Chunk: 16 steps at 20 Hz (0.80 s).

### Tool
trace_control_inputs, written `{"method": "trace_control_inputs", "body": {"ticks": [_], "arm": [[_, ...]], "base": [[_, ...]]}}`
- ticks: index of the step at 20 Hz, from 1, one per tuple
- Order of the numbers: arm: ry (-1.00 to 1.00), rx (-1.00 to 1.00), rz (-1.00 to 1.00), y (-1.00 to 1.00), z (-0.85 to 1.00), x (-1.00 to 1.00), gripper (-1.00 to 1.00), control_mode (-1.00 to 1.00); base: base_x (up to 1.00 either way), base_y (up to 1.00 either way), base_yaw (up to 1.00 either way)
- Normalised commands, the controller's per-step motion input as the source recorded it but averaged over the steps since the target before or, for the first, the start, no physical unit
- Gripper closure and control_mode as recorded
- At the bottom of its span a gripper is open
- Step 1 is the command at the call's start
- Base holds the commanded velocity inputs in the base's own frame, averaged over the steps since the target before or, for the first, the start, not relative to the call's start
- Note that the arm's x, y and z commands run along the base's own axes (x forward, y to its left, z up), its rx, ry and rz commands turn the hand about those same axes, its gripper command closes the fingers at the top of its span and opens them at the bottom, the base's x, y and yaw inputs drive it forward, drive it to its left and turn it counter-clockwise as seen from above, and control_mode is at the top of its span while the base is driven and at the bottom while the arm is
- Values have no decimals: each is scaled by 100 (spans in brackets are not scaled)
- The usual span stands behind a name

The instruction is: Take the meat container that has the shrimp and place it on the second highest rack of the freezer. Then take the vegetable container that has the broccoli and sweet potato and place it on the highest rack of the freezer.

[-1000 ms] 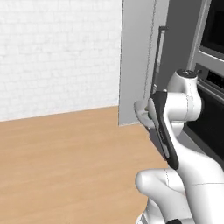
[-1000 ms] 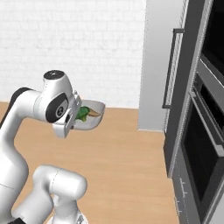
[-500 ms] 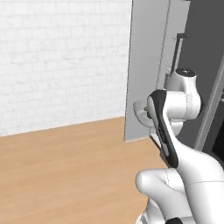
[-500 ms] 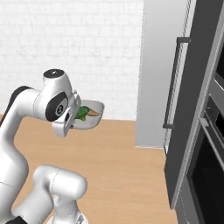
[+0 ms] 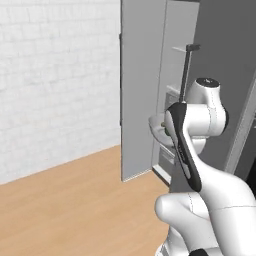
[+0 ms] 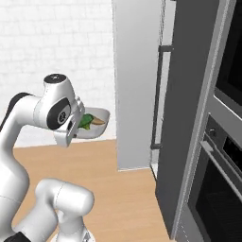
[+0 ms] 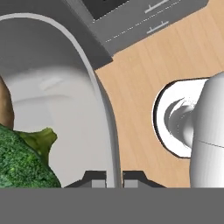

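Note:
My gripper [image 7: 113, 177] is shut on the rim of the vegetable container [image 7: 103, 109], a pale grey bowl-like tray held level in front of the arm. Green broccoli [image 7: 22, 162] and a brown sweet potato [image 7: 4, 105] lie in it. From the right base view the container [image 6: 97, 130] with broccoli [image 6: 85, 121] hangs left of the freezer [image 6: 137, 80]. The freezer's long black bar handle [image 6: 158, 94] stands upright. A pale shelf edge [image 5: 180, 49] shows high inside; I cannot tell which rack it is. The meat container and shrimp are out of view.
A black-glass oven [image 6: 222, 165] stands in the dark cabinet on the right. Grey drawer fronts [image 5: 167, 152] sit low inside the freezer, just behind the container [image 5: 158, 125]. A white brick wall [image 5: 60, 85] runs along the left. Bare wooden floor [image 5: 75, 200] stretches ahead.
The whole picture has shifted: the freezer has grown larger and slid toward the middle of both base views. The arm and the held container keep the same pose.

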Motion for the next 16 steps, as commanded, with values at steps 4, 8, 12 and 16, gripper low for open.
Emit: {"method": "trace_control_inputs", "body": {"ticks": [4,8,12,16], "arm": [[0,0,0,0,0,0,100,100],[0,0,0,0,0,0,100,100],[0,0,0,0,0,0,100,100],[0,0,0,0,0,0,100,100]], "base": [[76,6,-49],[95,10,-41],[100,8,-17],[100,4,-11]]}}
